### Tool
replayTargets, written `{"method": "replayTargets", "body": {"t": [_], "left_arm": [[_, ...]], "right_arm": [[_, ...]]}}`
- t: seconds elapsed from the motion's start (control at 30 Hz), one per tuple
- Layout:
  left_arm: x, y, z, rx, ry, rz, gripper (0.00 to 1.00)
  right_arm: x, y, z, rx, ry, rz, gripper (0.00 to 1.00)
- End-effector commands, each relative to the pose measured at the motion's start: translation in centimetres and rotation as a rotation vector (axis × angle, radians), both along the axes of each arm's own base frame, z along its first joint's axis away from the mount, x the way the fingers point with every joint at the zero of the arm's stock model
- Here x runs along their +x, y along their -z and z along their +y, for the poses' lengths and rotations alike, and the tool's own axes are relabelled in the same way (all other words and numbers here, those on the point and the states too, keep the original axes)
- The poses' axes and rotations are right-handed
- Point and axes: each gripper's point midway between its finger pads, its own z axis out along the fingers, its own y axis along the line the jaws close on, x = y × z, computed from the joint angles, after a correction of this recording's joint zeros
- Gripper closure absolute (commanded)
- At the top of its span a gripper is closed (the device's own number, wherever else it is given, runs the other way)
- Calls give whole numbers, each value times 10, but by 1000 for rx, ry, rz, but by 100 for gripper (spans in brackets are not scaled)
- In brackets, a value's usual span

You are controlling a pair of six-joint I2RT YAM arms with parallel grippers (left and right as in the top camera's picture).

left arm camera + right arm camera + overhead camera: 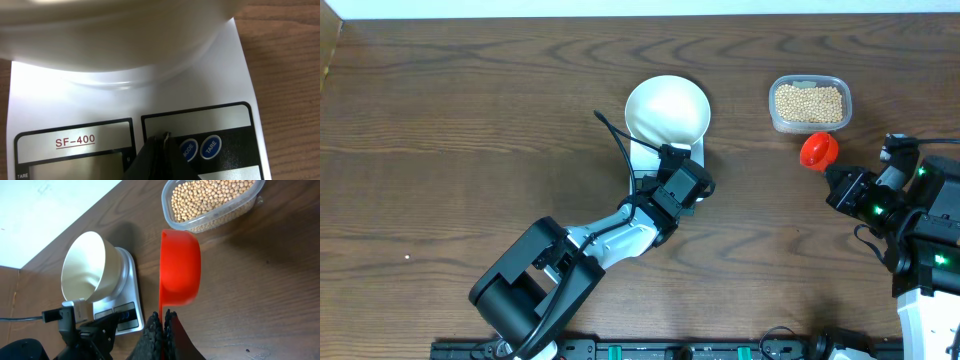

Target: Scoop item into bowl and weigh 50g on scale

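My left gripper (164,136) is clenched on nothing, tips together over the front panel of the scale (125,100), just left of the blue MODE button (187,149). I cannot tell if the tips touch the panel. The bowl (667,108) sits on the scale's platform, just beyond my left fingers. My right gripper (163,316) is clamped on the handle of the red scoop (180,265), cup turned on its side, near the clear tub (773,105) and to the right of the scale. The beans (210,197) lie in that tub on the table (470,100), apart from the bowl. Display reading not legible.
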Motion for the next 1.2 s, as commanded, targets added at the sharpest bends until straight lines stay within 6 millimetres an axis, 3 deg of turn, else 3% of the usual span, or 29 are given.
{"method": "replayTargets", "body": {"t": [0.0,0.37,1.17], "left_arm": [[-35,64,38,151,-6,167,93],[-29,56,34,146,-8,153,93],[-10,-37,7,-20,53,-12,93]], "right_arm": [[2,-7,-3,-21,-2,-22,99],[2,-7,-3,-22,-2,-22,99],[2,-7,-3,-28,-5,-24,99]]}}
